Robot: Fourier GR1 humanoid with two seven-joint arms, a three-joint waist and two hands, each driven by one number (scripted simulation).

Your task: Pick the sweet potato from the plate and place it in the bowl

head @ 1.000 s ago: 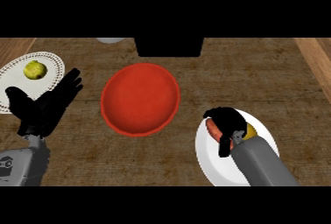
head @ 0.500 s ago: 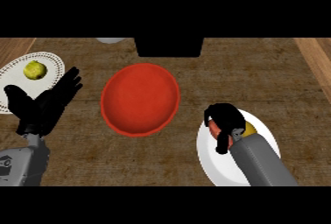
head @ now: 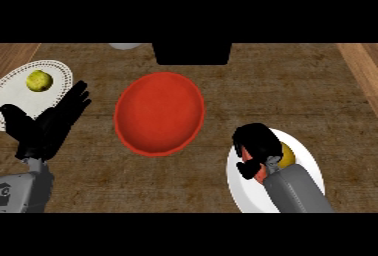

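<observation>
Down near the desk's (head: 295,90) right front corner, the right robot hand (head: 255,145) curls round the orange sweet potato (head: 261,171) on a white plate (head: 244,192). A red bowl (head: 159,113) sits mid-desk. By the left edge, the left robot hand (head: 48,127) rests wide, overlapping a plate with a yellow fruit (head: 39,80).

No legible text, label, brand, number or sign is found anywhere in the head view. One small dark marking stands on the grey left forearm (head: 18,192) at the lower left edge; its shape cannot be made out as any letter or figure.
</observation>
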